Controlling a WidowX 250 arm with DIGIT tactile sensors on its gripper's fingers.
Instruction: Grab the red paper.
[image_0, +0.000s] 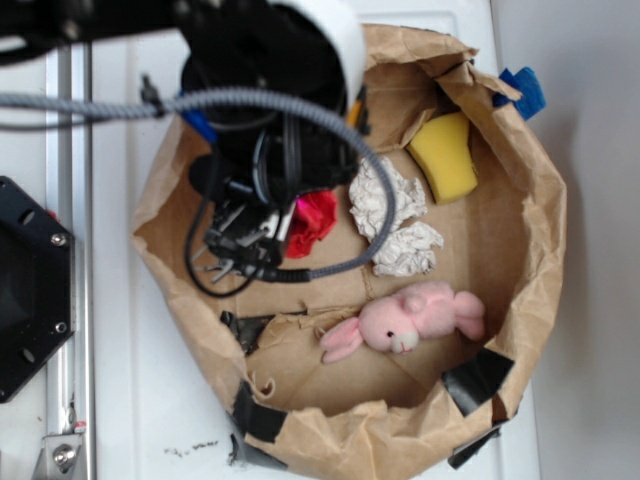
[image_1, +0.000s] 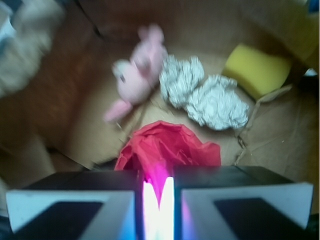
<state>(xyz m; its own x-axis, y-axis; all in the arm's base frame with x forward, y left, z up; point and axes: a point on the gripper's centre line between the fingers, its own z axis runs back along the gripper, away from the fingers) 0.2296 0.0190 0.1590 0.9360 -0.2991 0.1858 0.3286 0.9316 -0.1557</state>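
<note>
The red paper (image_1: 170, 145) is a crumpled bright red wad lying on the brown floor of the paper bag (image_0: 540, 200). In the wrist view my gripper (image_1: 159, 176) has its two black fingers nearly together, with a fold of the red paper pinched in the narrow gap between them. From the exterior view the red paper (image_0: 315, 220) shows only partly, at the left middle of the bag. The arm and gripper (image_0: 288, 228) cover its left side.
Two white crumpled wads (image_0: 392, 215) lie just right of the red paper. A yellow sponge (image_0: 445, 155) leans at the back right, and a pink plush bunny (image_0: 410, 320) lies in front. The bag's walls ring everything. A grey cable (image_0: 380, 200) loops over the wads.
</note>
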